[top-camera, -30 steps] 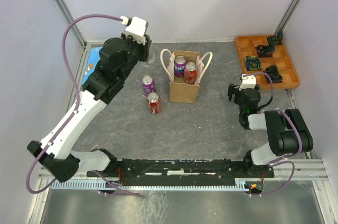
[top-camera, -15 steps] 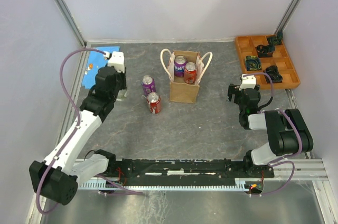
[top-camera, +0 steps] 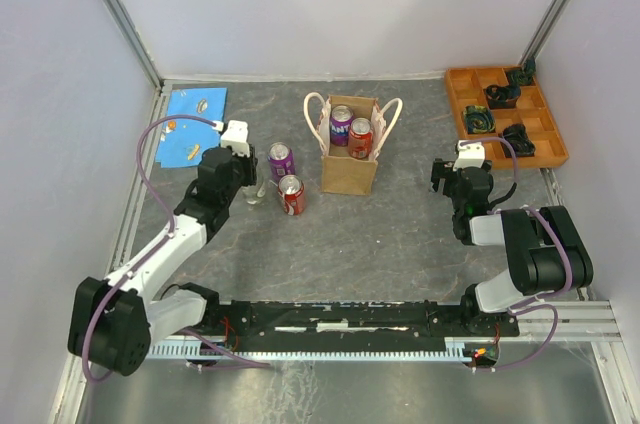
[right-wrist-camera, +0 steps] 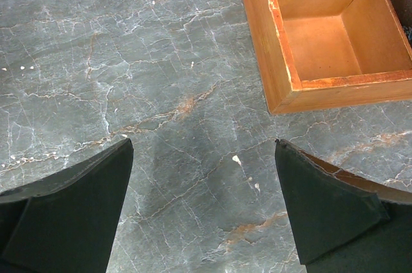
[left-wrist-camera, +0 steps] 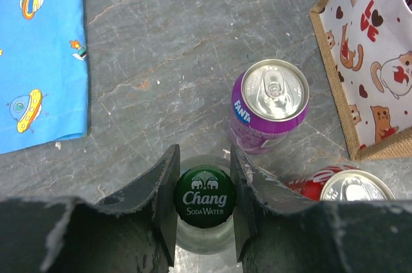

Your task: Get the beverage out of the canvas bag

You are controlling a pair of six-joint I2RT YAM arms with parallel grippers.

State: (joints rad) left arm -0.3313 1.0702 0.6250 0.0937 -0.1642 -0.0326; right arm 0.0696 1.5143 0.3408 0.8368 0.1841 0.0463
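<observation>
Your left arm reaches from the lower left of the overhead view up toward the middle. The left gripper (left-wrist-camera: 204, 176) points down, its jaws clamped on the top of an upright glass bottle (left-wrist-camera: 205, 203) whose green cap reads "Chang Soda Water". Just right of it stands a purple can (left-wrist-camera: 270, 102) marked "Fanta", with a red can (left-wrist-camera: 351, 186) at lower right, label unreadable. The canvas bag (top-camera: 349, 172) sits upright at upper centre, apart from the bottle, two cans inside. Your right gripper (right-wrist-camera: 203, 208) hangs wide open, empty, near the orange tray (right-wrist-camera: 270, 60).
</observation>
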